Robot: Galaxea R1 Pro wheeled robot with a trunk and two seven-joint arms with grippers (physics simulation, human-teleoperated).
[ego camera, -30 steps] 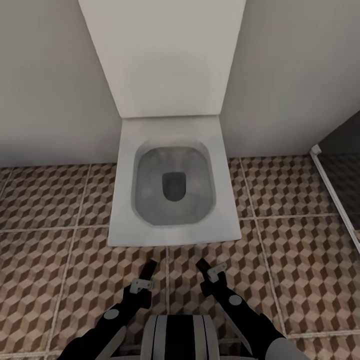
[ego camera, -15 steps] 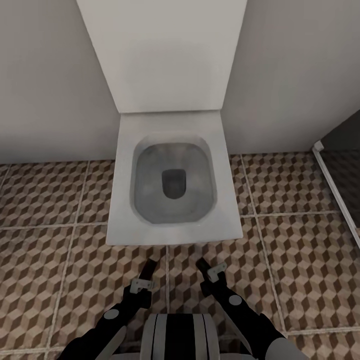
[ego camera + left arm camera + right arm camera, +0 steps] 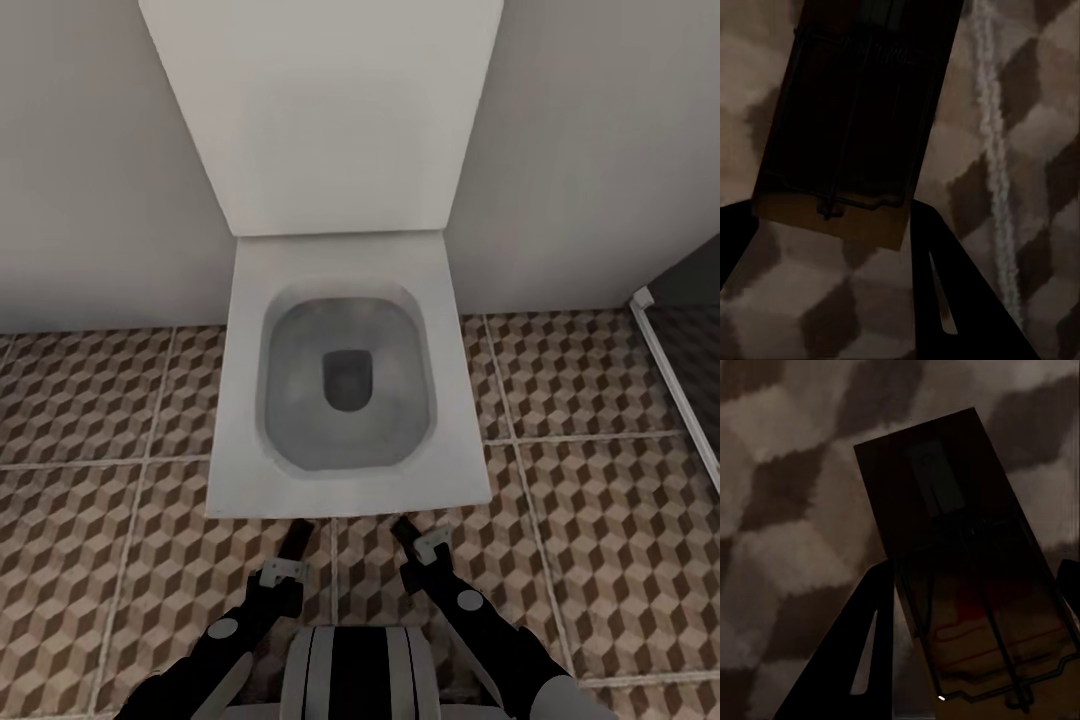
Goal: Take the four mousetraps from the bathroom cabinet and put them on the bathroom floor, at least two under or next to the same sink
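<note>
Each gripper, left gripper (image 3: 296, 545) and right gripper (image 3: 408, 535), clamps one mousetrap (image 3: 847, 127) (image 3: 967, 577): light, rigid board; grip the wooden edges, avoiding wire.

Toilet (image 3: 345, 400) stands on tiled floor (image 3: 100, 420) against wall (image 3: 80, 150).

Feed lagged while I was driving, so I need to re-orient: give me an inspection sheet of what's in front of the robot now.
Surface: bathroom floor, cube-pattern tiles, pale grout.
Job's things: one mousetrap between the left gripper's fingers; another mousetrap between the right gripper's fingers. Both held above the tiles.
Clutter: nothing seen.
Grippers: both low, just in front of the toilet, each shut on a trap.
Cables: nothing seen.
Surroundings: open white toilet against a pale wall; white-edged darker area at far right.
</note>
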